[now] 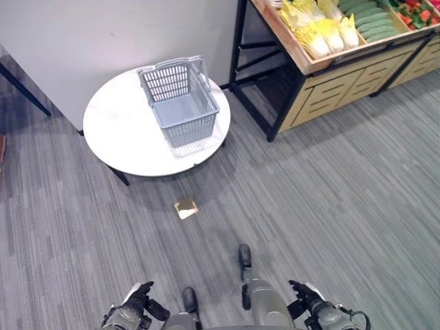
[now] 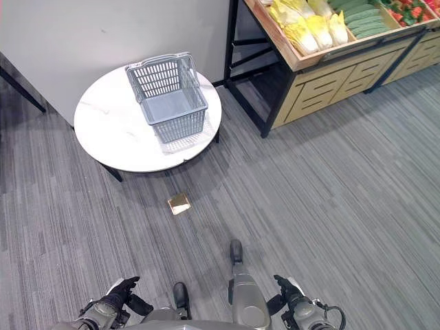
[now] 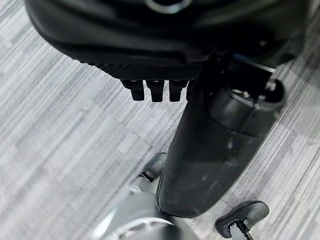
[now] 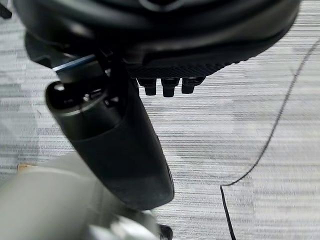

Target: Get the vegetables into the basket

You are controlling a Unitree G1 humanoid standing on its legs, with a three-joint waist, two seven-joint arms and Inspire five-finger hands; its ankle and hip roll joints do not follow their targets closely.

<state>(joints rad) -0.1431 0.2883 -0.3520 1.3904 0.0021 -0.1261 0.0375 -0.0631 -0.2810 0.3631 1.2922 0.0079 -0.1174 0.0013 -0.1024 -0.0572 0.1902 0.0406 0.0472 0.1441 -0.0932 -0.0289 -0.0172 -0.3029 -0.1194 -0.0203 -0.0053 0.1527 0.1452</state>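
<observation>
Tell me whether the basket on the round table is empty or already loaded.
Empty. The grey basket stands upright on the white table, and its bare floor shows through the open top.

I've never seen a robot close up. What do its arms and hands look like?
Both arms are silver-grey metal with rounded casings. Each ends in a dark, nearly black hand: the left hand and the right hand each have slim fingers and a thumb. Up close, the palm is finely textured, with blunt, stubby fingertips.

A basket (image 1: 179, 102) stands on a round table (image 1: 124, 134) at far left. A produce shelf (image 1: 344, 51) stands far right. A floor plate (image 1: 186, 207) lies near the table.
</observation>
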